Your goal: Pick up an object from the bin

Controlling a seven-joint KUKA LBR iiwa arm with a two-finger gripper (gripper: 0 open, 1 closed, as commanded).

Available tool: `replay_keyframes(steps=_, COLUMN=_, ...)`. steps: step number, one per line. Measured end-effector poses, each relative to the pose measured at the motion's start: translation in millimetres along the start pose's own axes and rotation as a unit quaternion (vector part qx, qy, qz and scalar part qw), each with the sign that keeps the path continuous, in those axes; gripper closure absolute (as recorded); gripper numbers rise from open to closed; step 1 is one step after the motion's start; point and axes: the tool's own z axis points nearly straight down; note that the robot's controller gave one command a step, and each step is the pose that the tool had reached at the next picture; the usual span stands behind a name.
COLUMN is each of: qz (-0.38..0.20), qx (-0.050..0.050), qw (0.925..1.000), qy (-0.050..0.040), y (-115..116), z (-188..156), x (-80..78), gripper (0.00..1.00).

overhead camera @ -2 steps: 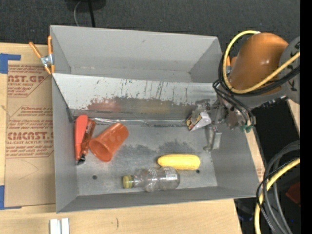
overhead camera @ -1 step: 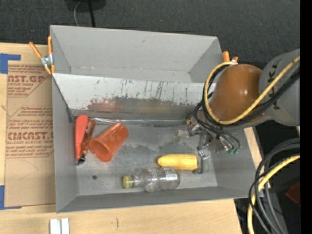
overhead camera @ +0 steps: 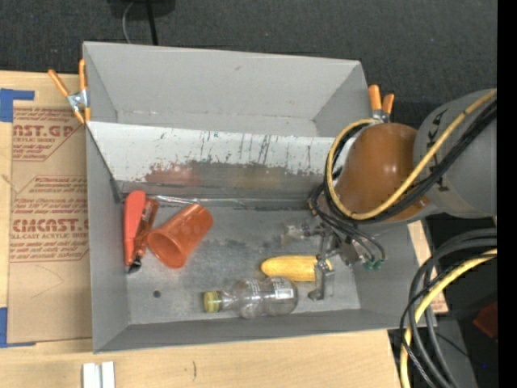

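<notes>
Four loose things lie in the grey bin [overhead camera: 218, 87], all on its floor toward the near wall. The arm [overhead camera: 452, 168] reaches in from the right, its round orange cover hanging over the bin's right end. An orange cup [overhead camera: 179, 234] lies on its side at left, and just beside it, against the left wall, is a long red-orange thing [overhead camera: 133, 226]. A clear bottle [overhead camera: 254, 297] with a yellow cap lies near the front wall. Just above it rests a small yellow piece [overhead camera: 289, 267], shaped like a corn cob. The tool [overhead camera: 323, 275] is low, at that piece's right end, touching or nearly so. I cannot tell how far open it is or whether it has hold of anything. By my judgement nothing is lifted yet, so the grasp and raise remain.
</notes>
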Motion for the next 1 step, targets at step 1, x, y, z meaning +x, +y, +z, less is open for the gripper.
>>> replay_keyframes(steps=1, qz=-0.024, qx=0.001, qw=0.9997, qy=-0.0010, y=-3.3, z=45.9, x=2.5, gripper=1.00)
